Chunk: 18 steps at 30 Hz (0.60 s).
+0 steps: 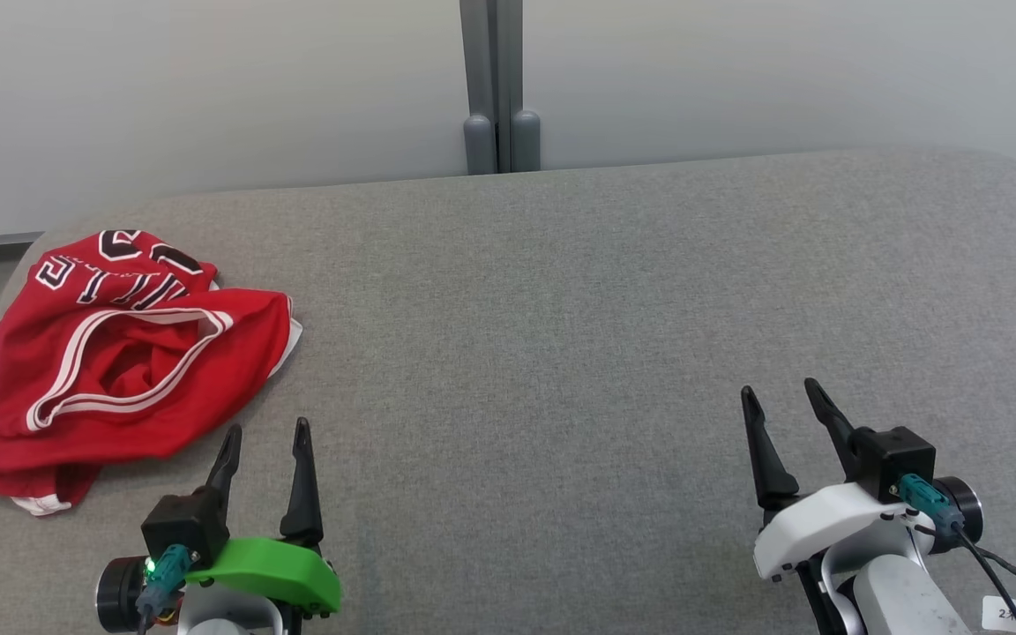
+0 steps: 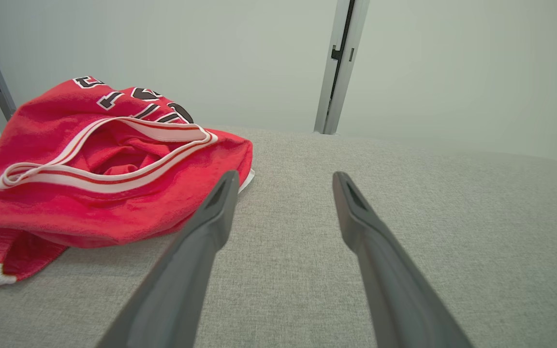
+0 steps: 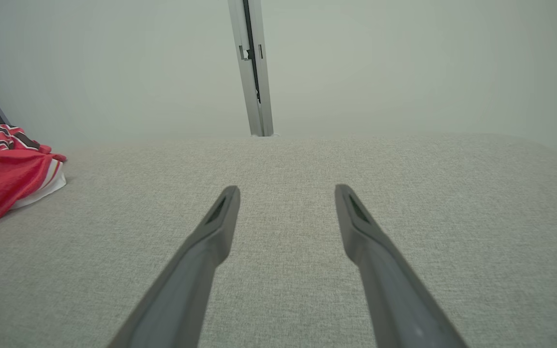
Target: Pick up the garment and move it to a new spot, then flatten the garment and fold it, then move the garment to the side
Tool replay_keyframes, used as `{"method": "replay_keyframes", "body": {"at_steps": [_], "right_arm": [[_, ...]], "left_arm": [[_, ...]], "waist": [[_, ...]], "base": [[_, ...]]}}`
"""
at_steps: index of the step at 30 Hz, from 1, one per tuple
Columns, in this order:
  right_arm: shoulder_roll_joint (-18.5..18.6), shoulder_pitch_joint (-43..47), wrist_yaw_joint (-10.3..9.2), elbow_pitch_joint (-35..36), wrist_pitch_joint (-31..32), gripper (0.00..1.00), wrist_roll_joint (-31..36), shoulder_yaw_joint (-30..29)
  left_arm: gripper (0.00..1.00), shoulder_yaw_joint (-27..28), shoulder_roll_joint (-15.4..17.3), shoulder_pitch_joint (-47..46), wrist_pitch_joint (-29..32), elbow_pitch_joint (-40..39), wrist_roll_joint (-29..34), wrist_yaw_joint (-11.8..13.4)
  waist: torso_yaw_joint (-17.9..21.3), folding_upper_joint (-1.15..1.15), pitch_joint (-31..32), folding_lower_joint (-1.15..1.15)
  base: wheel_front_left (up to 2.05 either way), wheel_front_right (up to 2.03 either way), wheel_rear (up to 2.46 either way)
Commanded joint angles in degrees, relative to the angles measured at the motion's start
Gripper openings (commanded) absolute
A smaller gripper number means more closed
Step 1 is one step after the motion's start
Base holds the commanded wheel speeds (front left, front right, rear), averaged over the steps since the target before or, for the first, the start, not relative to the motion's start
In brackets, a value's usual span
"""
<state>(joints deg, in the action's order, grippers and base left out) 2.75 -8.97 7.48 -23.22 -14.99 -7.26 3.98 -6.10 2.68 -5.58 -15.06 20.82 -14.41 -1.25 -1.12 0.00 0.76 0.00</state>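
A: The left gripper (image 1: 267, 426) has its two dark fingers (image 1: 302, 476) spread wide with nothing between them. Why is it parked low at the near edge of the grey surface (image 1: 578, 291)?

B: It reads as a ready pose. It sits just beside the near edge of the garment (image 1: 120, 370), apart from it, with the fingers pointing away from the robot. I cannot tell whether it touches the surface.

A: And the right gripper (image 1: 779, 386)?

B: Spread just as wide and empty. It is well apart from the cloth, over bare fabric on the right side.

A: So where exactly is the garment?

B: At the far left of the surface. It is a red jersey with white trim and black lettering, crumpled in a heap with one banded opening gaping upward.

A: Why would the left arm go first?

B: My guess is that it is simply the nearer one. In its wrist view the heap lies close against one finger, so a short swing would put the jaws over a fold.

A: How far along is the task?

B: As I judge it, nothing is done yet, because the garment is not picked up. The wide bare middle looks like the natural new spot for flattening and folding.
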Motion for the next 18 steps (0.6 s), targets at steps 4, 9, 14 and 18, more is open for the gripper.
{"method": "replay_keyframes", "body": {"at_steps": [4, 9, 14, 18], "right_arm": [[0.2, -0.6, 0.03, 0.1, -0.3, 1.0, -0.3, 0.0], [0.2, -0.3, 0.03, 0.2, -0.3, 1.0, -0.5, -0.3], [0.2, 0.3, 0.03, 0.6, -0.3, 1.0, 0.1, -1.1], [0.2, 0.8, 0.03, 1.0, -0.3, 1.0, 0.4, -1.7]], "left_arm": [[1.0, 0.2, 0.4, -1.1, -0.2, -0.2, -0.6, 0.2], [1.0, 0.4, 0.4, -1.0, -0.1, -0.2, -0.4, 0.2], [1.0, 0.4, 0.4, -1.2, -0.1, 0.1, -0.6, 0.5], [1.0, 0.2, 0.4, -1.2, -0.1, 0.1, -0.4, 0.8]], "waist": [[0.0, 0.0, -0.3, 0.0], [-0.3, 0.0, -0.4, 0.0], [-2.1, 0.0, -0.4, 0.0], [-5.4, 0.0, -0.4, 0.0]], "base": [[0.0, 0.0, 0.0], [0.0, 0.0, 0.0], [0.0, 0.0, 0.0], [0.0, 0.0, 0.0]]}}
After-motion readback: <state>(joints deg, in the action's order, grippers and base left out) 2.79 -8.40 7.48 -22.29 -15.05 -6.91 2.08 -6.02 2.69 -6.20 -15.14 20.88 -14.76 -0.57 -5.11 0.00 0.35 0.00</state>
